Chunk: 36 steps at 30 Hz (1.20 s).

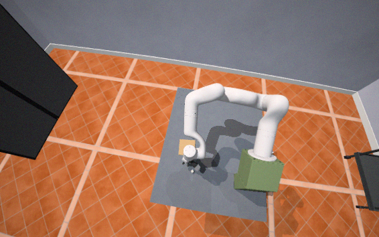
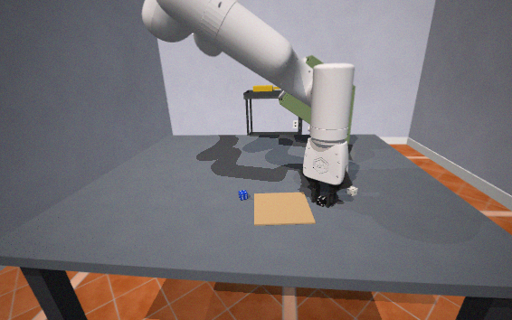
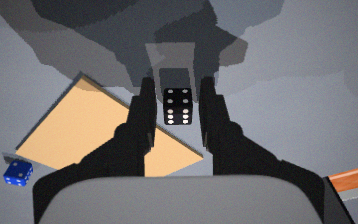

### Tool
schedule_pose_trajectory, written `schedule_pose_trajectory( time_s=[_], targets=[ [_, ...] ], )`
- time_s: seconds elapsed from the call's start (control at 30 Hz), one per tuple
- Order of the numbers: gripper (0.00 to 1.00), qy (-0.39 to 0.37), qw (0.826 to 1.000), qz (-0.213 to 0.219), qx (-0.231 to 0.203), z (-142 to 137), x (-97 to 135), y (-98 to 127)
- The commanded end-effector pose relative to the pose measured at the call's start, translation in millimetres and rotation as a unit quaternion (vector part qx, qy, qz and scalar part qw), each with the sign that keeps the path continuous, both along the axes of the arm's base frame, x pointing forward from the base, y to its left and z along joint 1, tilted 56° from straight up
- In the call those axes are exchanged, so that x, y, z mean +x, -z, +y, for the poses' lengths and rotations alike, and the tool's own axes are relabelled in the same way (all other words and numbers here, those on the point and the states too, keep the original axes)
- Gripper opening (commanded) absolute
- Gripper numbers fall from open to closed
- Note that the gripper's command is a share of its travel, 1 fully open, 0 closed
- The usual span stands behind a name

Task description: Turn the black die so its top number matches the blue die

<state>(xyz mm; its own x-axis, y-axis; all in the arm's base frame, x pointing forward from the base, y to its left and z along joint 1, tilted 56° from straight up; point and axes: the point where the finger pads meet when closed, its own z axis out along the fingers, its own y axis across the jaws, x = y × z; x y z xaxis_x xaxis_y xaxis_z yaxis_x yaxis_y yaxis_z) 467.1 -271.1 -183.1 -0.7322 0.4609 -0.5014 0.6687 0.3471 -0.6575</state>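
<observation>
The black die lies on the grey table just off the corner of the tan mat, with white pips on its visible faces. My gripper stands low over it, its two black fingers straddling the die with a narrow gap on each side, so it is open and holds nothing. In the exterior view the fingers reach down to the table right of the mat, around the black die. The blue die lies left of the mat, also in the exterior view.
A small white die lies on the table just right of the gripper. The arm's green base stands at the table's far side. A dark side table stands behind the table.
</observation>
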Motion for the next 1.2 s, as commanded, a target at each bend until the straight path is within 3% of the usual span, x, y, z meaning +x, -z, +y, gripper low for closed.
schedule_pose_trajectory(
  time_s=[0.0, 0.2, 0.23, 1.17],
  targets=[
    [0.36, 0.000, 1.000, 0.000, 0.000, 0.4, 0.7, -0.3],
    [0.36, 0.000, 1.000, 0.000, 0.000, 0.4, 0.7, -0.3],
    [0.15, 0.000, 1.000, 0.000, 0.000, 0.4, 0.7, -0.3],
    [0.15, 0.000, 1.000, 0.000, 0.000, 0.4, 0.7, -0.3]
  ],
)
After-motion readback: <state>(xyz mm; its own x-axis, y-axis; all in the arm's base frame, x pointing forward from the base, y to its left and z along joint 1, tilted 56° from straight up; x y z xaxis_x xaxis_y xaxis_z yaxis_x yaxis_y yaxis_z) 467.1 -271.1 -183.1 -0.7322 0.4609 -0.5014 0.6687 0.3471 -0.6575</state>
